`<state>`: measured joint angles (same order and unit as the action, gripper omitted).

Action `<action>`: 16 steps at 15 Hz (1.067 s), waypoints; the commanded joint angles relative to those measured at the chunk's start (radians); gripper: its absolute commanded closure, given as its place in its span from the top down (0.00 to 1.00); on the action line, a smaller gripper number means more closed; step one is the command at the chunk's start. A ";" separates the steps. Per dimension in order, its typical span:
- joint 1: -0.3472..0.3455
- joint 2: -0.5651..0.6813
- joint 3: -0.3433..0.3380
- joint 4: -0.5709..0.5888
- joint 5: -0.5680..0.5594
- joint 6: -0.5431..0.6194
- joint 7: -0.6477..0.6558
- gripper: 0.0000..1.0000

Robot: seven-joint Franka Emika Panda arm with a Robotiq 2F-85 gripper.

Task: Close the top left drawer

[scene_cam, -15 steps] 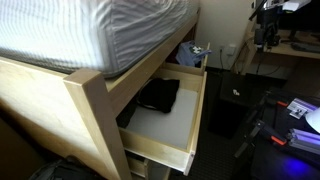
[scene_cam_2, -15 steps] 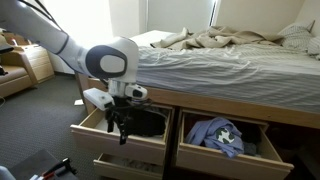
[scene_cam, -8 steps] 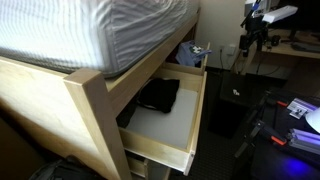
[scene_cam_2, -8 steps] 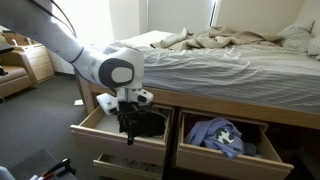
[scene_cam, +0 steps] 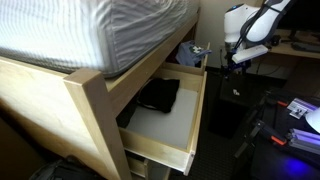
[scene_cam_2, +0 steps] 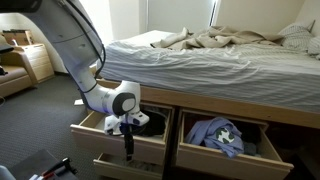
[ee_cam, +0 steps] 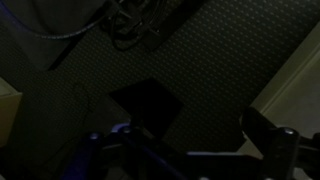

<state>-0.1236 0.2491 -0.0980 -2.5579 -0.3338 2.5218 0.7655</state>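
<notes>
The top left drawer (scene_cam_2: pixel 105 128) stands pulled out under the bed, with light wood sides and a plain front. In an exterior view its whitish floor (scene_cam: pixel 163 127) shows, with a black flat item (scene_cam: pixel 158 95) at the back. My gripper (scene_cam_2: pixel 127 143) points down just in front of the drawer's front panel, near its middle. It also shows at the upper right in an exterior view (scene_cam: pixel 232 62). The wrist view is dark. It shows carpet, cables, a dark square item, and gripper parts along the bottom and at the right, with the jaws (ee_cam: pixel 170 140) apart and empty.
The lower drawer (scene_cam_2: pixel 130 165) of the same wood juts out below. The right drawer (scene_cam_2: pixel 222 137) is open with blue clothes inside. A small wooden cabinet (scene_cam_2: pixel 35 62) stands at the far left. Cables and gear (scene_cam: pixel 295 115) lie on the dark carpet.
The arm has dropped lower and shifted only a little sideways, staying outside the drawer. The drawer has not moved.
</notes>
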 commanded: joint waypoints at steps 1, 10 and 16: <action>0.057 0.031 -0.043 0.020 0.052 -0.016 -0.029 1.00; 0.170 0.390 -0.181 0.148 0.057 0.287 0.228 1.00; 0.273 0.504 -0.197 0.122 0.298 0.702 0.166 1.00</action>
<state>0.0718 0.7453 -0.2732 -2.4066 -0.1352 3.0571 0.9715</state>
